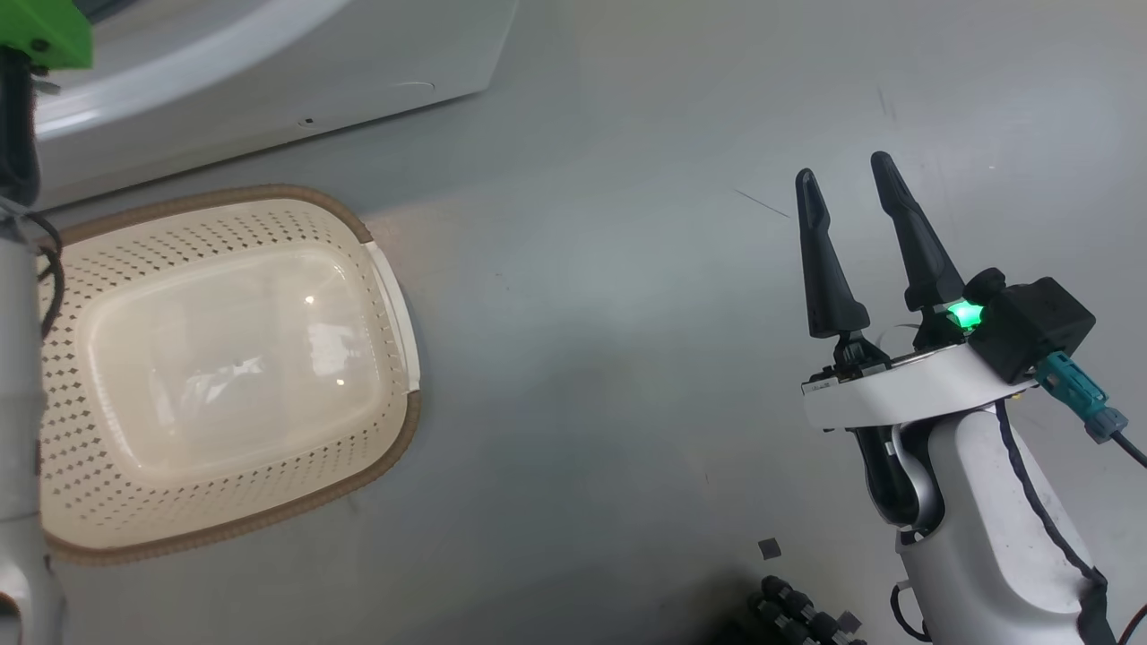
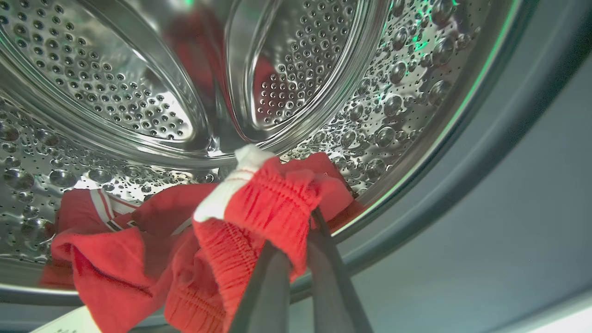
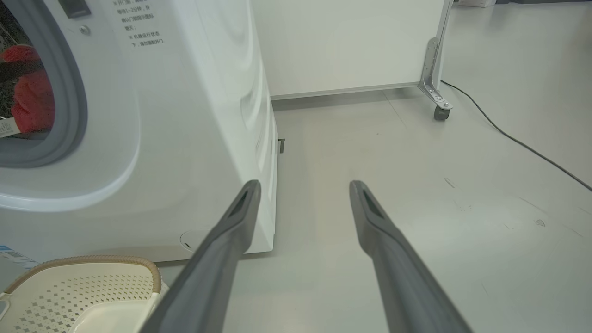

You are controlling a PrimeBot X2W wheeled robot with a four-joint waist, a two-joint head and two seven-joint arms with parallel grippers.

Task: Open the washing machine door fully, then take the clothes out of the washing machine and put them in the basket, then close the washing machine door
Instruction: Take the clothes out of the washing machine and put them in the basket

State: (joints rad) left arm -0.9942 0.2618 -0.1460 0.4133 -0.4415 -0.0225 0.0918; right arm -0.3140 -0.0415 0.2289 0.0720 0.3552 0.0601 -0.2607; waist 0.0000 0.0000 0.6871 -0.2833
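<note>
Clothes (image 2: 259, 217): red fabric with white trim, lying in a heap on the lower wall of the perforated steel drum (image 2: 115, 92), at its front lip, just inside the grey gasket (image 2: 508, 115). One ribbed, gathered red fold with a white band is raised above the heap.

Left claw (image 2: 296, 231): closed on that fold; both dark fingers (image 2: 273, 286) run up into the cloth, tips buried in it.

Washing machine (image 3: 194, 115): white front-loader standing on the floor. In the right wrist view the round opening is uncovered and the red clothes (image 3: 32, 97) are visible through it. Printed lines of text (image 3: 138, 27) sit beside the opening, too small to read, and a blue label (image 3: 9, 254) sits low on the front.

Basket (image 1: 408, 439): cream, perforated, brown rim, upright on the floor just in front of the machine's base. Its glossy bottom reflects the ceiling lights.

Right claw (image 1: 843, 167): wide open, gripping nothing, held over bare floor well apart from the basket, with a green light (image 1: 965, 313) lit at its wrist.

Floor (image 1: 627, 313): smooth grey, with faint scuffs and a few small dark marks.

Room: a white panel (image 3: 347, 46) stands behind the machine on a metal bracket with a caster (image 3: 441, 113). A dark cable (image 3: 508, 136) trails across the floor from beside it.
</note>
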